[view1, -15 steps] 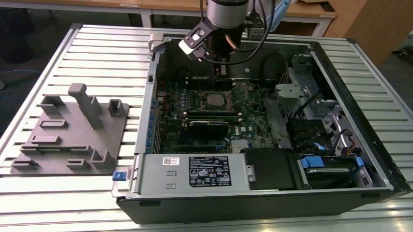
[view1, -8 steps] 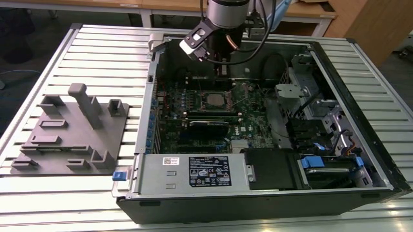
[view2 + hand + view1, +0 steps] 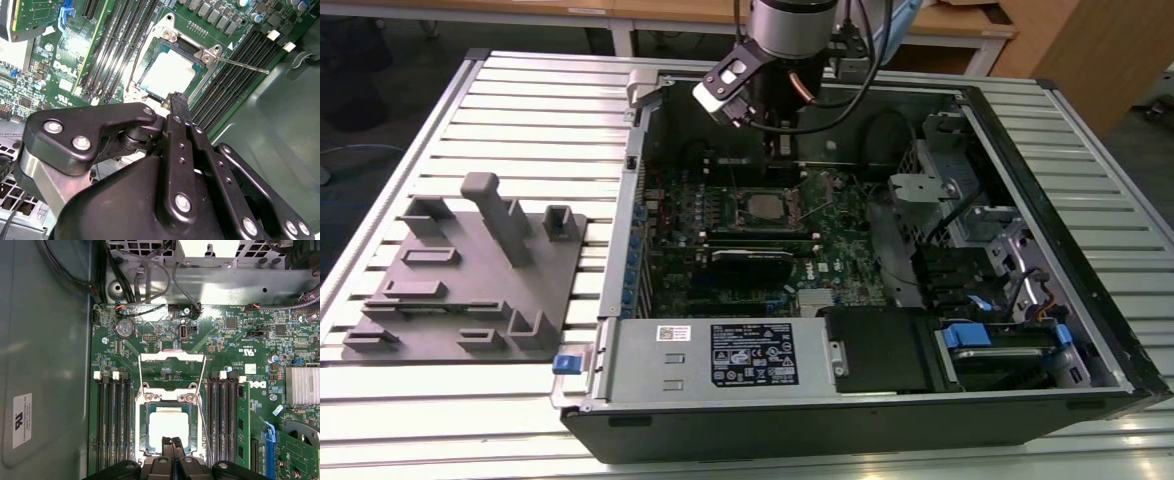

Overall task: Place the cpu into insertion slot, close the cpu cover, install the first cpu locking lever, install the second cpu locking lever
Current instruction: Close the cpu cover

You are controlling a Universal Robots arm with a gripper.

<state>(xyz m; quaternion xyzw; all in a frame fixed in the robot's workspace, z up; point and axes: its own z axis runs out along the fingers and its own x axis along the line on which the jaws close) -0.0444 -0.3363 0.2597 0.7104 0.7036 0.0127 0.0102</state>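
Arm reaches down into the open computer case [image 3: 1067, 250], which lies on the slatted surface [image 3: 520, 110]. The gripper [image 3: 171, 442] hangs just above the motherboard [image 3: 235, 340]. Fingers [image 3: 166, 446] are pressed narrow, tips together with nothing between them, over one edge of the cpu [image 3: 169, 426]. The cpu sits flat in the socket. The cpu cover [image 3: 171, 356] appears tipped up, open, at the socket's far edge. One locking lever [image 3: 242, 65] juts out free.
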